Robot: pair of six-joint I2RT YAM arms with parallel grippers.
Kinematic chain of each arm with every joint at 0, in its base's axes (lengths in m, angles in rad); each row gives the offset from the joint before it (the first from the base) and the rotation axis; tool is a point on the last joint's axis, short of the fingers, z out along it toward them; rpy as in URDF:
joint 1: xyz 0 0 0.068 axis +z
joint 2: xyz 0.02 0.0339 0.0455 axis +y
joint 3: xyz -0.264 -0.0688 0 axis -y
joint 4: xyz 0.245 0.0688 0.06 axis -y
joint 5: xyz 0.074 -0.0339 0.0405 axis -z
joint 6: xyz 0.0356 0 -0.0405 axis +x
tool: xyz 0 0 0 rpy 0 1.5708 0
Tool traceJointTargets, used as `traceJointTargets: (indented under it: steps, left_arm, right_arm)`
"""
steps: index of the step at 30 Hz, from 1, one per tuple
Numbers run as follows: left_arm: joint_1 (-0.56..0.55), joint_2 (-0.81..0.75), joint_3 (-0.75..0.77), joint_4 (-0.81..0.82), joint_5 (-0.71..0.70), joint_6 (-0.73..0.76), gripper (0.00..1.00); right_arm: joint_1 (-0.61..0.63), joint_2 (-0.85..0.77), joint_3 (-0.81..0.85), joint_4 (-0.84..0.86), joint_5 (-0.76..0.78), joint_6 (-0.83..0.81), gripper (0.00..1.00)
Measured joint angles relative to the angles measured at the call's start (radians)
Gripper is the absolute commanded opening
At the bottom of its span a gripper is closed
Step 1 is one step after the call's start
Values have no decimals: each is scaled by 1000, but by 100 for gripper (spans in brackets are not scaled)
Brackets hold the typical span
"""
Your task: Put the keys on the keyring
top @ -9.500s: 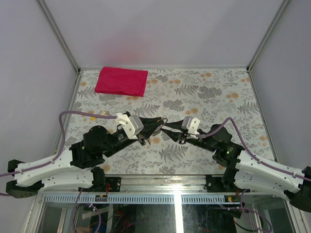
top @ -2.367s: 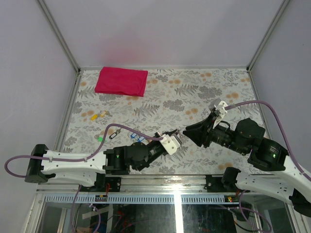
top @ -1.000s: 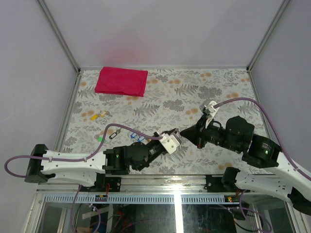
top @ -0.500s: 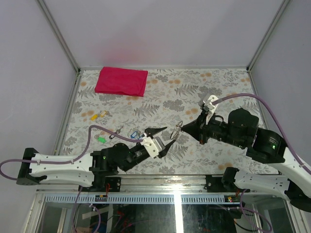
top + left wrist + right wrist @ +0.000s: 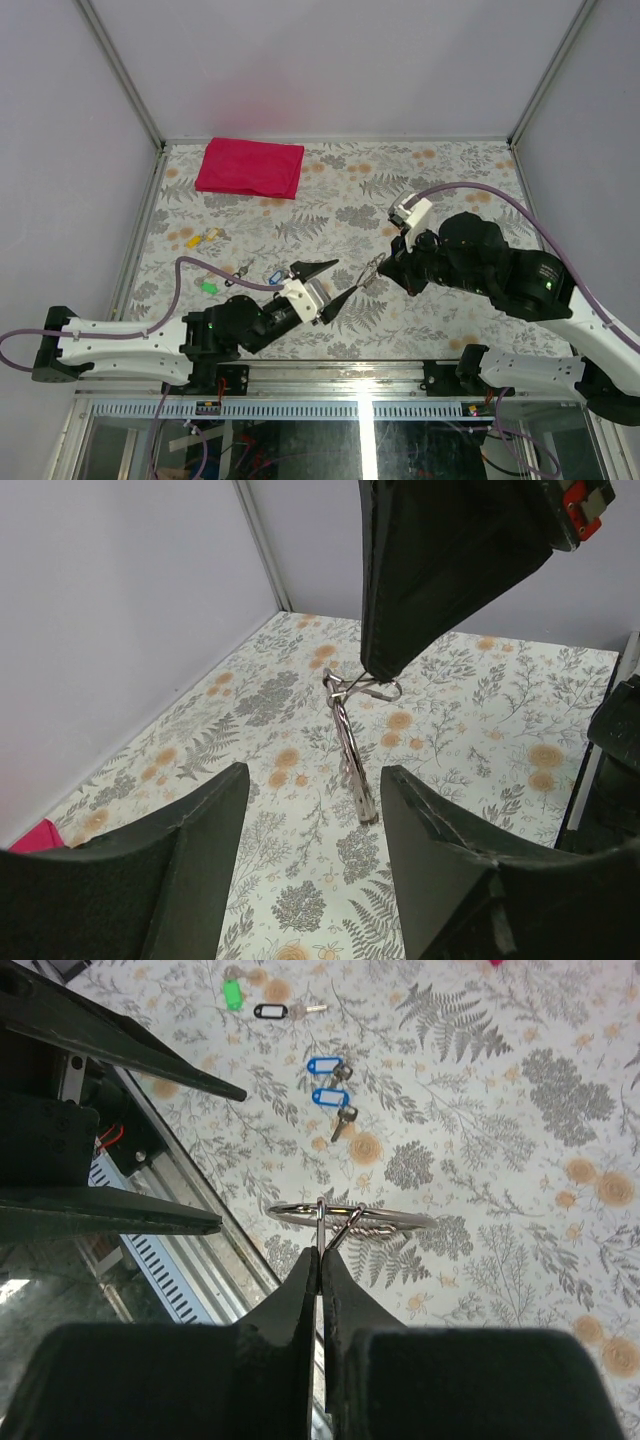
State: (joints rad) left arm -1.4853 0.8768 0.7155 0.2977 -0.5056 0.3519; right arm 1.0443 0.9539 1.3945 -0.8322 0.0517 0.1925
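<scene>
**Keyring (image 5: 350, 1217) held aloft, keys (image 5: 325, 1080) not yet threaded.**
The right gripper (image 5: 320, 1252) is clenched on the keyring above the table (image 5: 450, 180); the left gripper (image 5: 335, 283) is released and empty just beside it. The keys lie on the table, so all threading remains.

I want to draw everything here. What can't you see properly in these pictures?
Top view: the keys are only coloured specks, too small to count.
Left wrist view: the keys lie outside the picture; only the keyring shows.
Right wrist view: the keyring's thin loops overlap and the right fingers cover part, so their number is unclear.
Top view: the yellow bits are too small to name.
</scene>
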Motion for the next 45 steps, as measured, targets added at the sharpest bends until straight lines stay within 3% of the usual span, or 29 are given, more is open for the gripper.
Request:
traceJointTargets:
  steps: [12,22,31,40,42,45]
  left_arm:
    - [0,12,-5,-8,121,58,57]
    - [0,100,14,-23,162,199,35]
    - [0,154,53,-42,132,315,28]
    - [-7,171,72,-58,98,370,1]
    - [-13,174,75,-67,92,379,0]
    - [-18,179,76,-69,85,387,0]
  right_arm:
    - [0,24,7,-29,-101,29,0]
    - [-1,30,7,-38,-166,49,0]
    - [-1,32,7,-55,-178,59,0]
    - [-1,32,7,-61,-178,63,0]
    - [-1,32,7,-62,-177,62,0]
    - [-1,32,7,-67,-177,62,17]
